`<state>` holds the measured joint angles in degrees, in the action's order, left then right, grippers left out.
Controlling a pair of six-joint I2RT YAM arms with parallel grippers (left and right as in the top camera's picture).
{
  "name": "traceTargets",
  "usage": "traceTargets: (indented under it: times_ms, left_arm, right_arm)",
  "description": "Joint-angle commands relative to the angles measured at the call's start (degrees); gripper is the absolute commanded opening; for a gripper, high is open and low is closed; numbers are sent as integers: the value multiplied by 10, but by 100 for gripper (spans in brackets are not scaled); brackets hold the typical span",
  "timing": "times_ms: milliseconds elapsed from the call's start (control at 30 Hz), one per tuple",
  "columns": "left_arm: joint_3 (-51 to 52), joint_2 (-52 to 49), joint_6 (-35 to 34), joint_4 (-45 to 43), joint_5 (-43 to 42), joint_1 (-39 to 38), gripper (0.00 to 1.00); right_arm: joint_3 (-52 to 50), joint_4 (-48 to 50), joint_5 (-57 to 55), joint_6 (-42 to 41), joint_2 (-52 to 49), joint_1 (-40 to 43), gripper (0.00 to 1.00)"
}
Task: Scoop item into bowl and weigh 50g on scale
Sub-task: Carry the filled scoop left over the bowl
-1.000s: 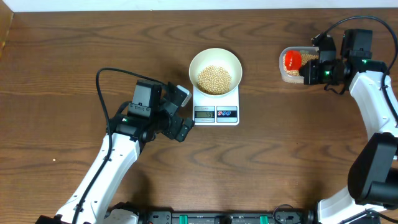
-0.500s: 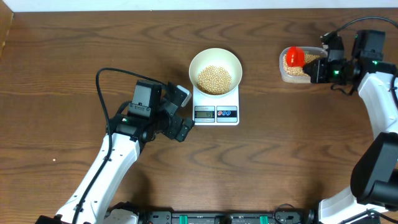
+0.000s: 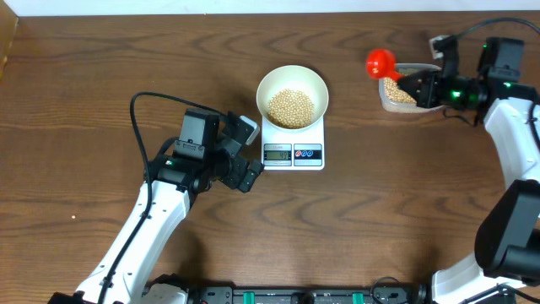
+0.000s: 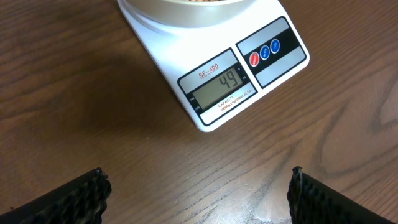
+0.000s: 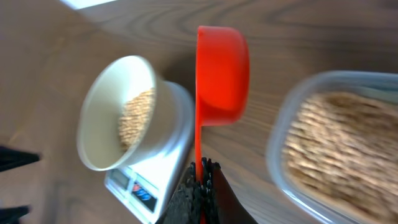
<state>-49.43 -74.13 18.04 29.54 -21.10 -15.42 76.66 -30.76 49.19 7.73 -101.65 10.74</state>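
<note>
Status: clamping red scoop (image 3: 380, 62) by handle in right gripper (image 3: 413, 84) near rear-right corner, aiming cup left at bowl (image 3: 268, 83) of soybeans (image 3: 291, 107) sitting on scale (image 3: 293, 154) mid-desk, reading 49; holding left gripper (image 4: 198, 196) open, empty.

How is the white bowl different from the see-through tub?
The bowl is round; the tub is more of a rounded rectangle. The bowl is solid white; the tub is clear plastic. The bowl sits on the scale; the tub sits straight on the table. Both hold tan beans.
</note>
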Motion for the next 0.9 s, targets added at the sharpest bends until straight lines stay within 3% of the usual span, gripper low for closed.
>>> traceTargets:
  times_ms: [0,467,867]
  left_arm:
    - [3,0,3,0,-3,2,93]
    - [3,0,3,0,-3,2,94]
    - [3,0,3,0,-3,2,93]
  right_arm:
    - [4,9,71,-4,-3,-33,1]
    - [5,42,72,49,28,-140,1]
    - [5,13,-66,137,47,-227,2]
